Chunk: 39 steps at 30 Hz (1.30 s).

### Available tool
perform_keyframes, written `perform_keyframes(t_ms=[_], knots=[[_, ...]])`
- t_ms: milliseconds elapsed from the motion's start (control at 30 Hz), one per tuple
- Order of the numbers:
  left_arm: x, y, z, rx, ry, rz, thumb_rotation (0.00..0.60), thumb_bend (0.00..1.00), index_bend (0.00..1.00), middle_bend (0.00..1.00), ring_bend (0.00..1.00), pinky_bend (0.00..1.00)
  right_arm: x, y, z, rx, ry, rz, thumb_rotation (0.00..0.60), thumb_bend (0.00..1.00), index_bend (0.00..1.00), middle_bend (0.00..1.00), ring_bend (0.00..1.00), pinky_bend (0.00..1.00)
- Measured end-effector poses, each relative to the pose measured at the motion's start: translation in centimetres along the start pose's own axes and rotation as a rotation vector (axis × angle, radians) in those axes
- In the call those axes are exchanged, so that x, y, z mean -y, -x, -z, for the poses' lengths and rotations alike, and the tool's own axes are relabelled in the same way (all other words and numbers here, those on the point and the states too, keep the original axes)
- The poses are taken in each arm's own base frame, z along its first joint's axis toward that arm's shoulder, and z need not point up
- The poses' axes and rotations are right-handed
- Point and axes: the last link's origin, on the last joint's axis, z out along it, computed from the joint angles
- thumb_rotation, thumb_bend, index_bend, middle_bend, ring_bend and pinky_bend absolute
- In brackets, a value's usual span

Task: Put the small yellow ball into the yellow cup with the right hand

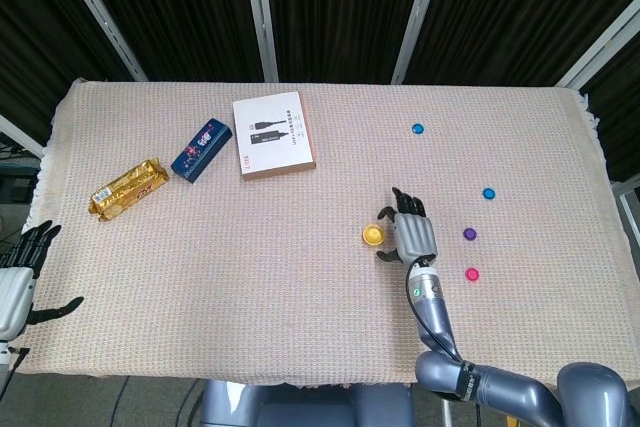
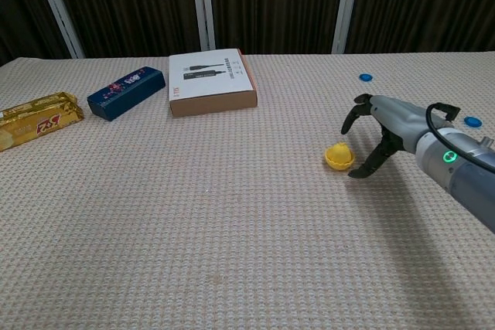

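Where the robot hand point(image 2: 379, 125) spreads, the yellow cup point(image 2: 339, 157) lies just beside.

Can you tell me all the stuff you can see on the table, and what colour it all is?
Small yellow cup: 1, yellow, right of the middle, with something round and yellow sitting in it, likely the ball.
Flat cardboard box with a white top: 1, white and brown, far middle.
Dark blue snack packet: 1, blue, left of the box.
Gold snack bar wrapper: 1, gold, far left.
Small round discs: 4; two blue, one purple, one pink, right side.
Beige woven tablecloth: 1, covers the table.
Right hand: grey and black, fingers apart beside the cup, not touching it.
Left hand: near left edge, holding nothing.
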Motion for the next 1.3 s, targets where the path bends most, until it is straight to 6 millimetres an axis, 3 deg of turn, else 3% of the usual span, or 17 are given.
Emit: perform_keyframes(t_ms=[300, 500, 700, 833, 1033, 1300], knots=[[0.0, 0.0, 0.0, 0.000, 0.003, -0.004, 0.600, 0.03, 0.00, 0.00, 0.00, 0.15, -1.4, -2.8, 0.2, -0.051, -0.030, 0.048, 0.600, 0.00, 0.14, 0.00, 0.00, 0.00], [-0.1, -0.1, 0.0, -0.001, 0.010, -0.012, 0.600, 0.03, 0.00, 0.00, 0.00, 0.15, -3.5, -6.4, 1.5, -0.086, -0.057, 0.086, 0.600, 0.00, 0.00, 0.00, 0.00, 0.00], [0.0, -0.1, 0.0, -0.004, 0.004, -0.020, 0.600, 0.03, 0.00, 0.00, 0.00, 0.15, -7.3, -10.9, 5.1, -0.112, -0.051, 0.147, 0.600, 0.00, 0.00, 0.00, 0.00, 0.00], [-0.1, -0.1, 0.0, -0.003, 0.007, -0.027, 0.600, 0.03, 0.00, 0.00, 0.00, 0.15, -10.4, -13.2, 9.1, -0.122, -0.013, 0.172, 0.600, 0.00, 0.00, 0.00, 0.00, 0.00], [-0.2, -0.1, 0.1, -0.001, 0.010, -0.036, 0.600, 0.03, 0.00, 0.00, 0.00, 0.15, -13.4, -14.0, 12.9, -0.138, 0.003, 0.178, 0.600, 0.00, 0.00, 0.00, 0.00, 0.00], [-0.1, -0.1, 0.2, 0.000, 0.010, -0.040, 0.600, 0.03, 0.00, 0.00, 0.00, 0.15, -15.9, -15.2, 14.9, -0.210, 0.024, 0.117, 0.600, 0.00, 0.00, 0.00, 0.00, 0.00]])
